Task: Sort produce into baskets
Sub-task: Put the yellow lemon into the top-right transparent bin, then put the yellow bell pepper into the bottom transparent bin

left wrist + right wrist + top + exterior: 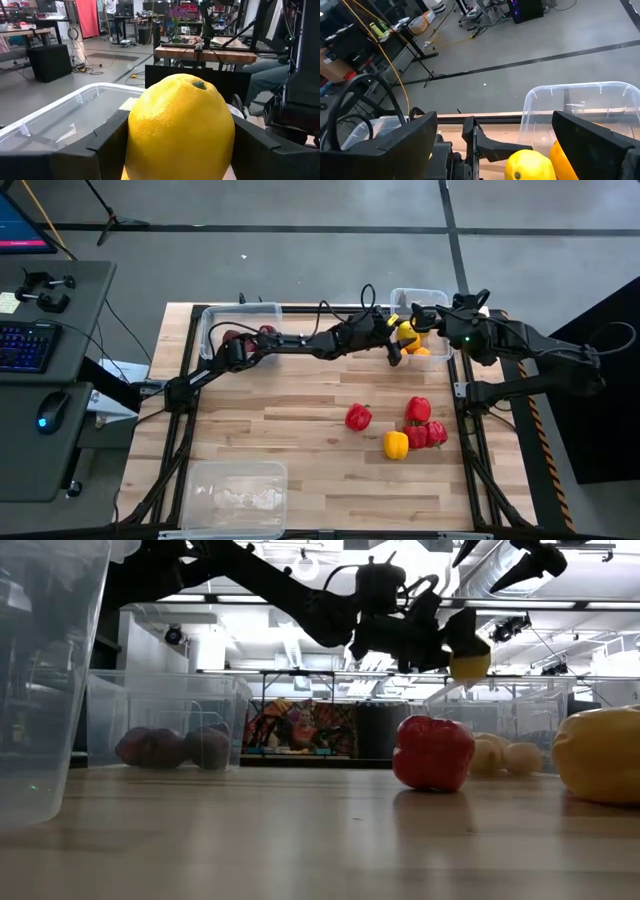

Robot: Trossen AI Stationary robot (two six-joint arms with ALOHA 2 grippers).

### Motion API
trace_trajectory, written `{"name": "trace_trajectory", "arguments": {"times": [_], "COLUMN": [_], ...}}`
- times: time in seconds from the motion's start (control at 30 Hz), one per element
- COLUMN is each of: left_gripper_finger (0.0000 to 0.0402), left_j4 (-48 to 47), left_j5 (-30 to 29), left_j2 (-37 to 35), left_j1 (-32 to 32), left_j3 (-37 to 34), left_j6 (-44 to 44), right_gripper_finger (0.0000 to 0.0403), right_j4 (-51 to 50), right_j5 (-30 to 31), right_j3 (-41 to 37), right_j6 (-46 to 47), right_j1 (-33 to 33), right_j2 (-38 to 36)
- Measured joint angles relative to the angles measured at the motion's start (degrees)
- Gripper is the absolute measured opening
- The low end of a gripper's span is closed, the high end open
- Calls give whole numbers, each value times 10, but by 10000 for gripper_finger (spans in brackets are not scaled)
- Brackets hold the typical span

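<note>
My left gripper [400, 343] reaches across from the table's left. It is shut on a yellow lemon [407, 334] at the near-left corner of the far right clear tub [440, 296]. The lemon is well above the table in the low view [470, 664]. My right gripper [430, 313] hovers over that tub, open and empty, with its fingers [405, 142] spread wide above the lemon [530, 165]. Several oranges [505, 756] lie in this tub. Maroon fruits [238, 337] lie in the far left tub [240, 310]. My left gripper pinches the lemon between its two fingers, which are on its two opposite sides [131, 145]. The fingers [107, 145] come from the table's left. The lemon's nub end [199, 84] points up. The lemon is lifted clear of the table and the tub.
Four red peppers [358, 417] [418, 409] [428, 434] and a yellow pepper [396, 444] lie on the wooden table at the right middle. A third clear tub [236, 492] stands at the near left. A desk with a keyboard [25, 345] stands left of the table.
</note>
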Motion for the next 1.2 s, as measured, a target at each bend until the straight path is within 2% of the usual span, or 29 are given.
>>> {"name": "trace_trajectory", "arguments": {"times": [0.13,0.37,0.53,0.63,0.7,0.9,0.97,1.07,1.2], "left_gripper_finger": [282,350,365,365,365,365,365,365,365], "left_j4": [-2,-4,-23,-109,-199,-476,-541,-558,-426], "left_j5": [0,-1,-4,4,4,35,46,60,63], "left_j2": [0,0,-20,-58,-94,-206,-235,-301,-428], "left_j1": [5,9,4,3,3,13,14,8,-15], "left_j3": [0,0,0,0,0,1,-5,-64,-235], "left_j6": [-1,14,21,28,10,29,29,22,-19], "right_gripper_finger": [383,383,383,383,383,383,383,383,383], "right_j4": [-1,0,0,0,0,0,0,1,10], "right_j5": [0,1,13,17,8,-71,-90,-126,-233], "right_j3": [0,0,0,0,0,0,0,0,-10], "right_j6": [-1,-15,-15,-13,-16,-69,-79,-85,-109], "right_j1": [0,0,0,0,0,0,0,1,25], "right_j2": [0,0,0,0,0,0,0,3,12]}}
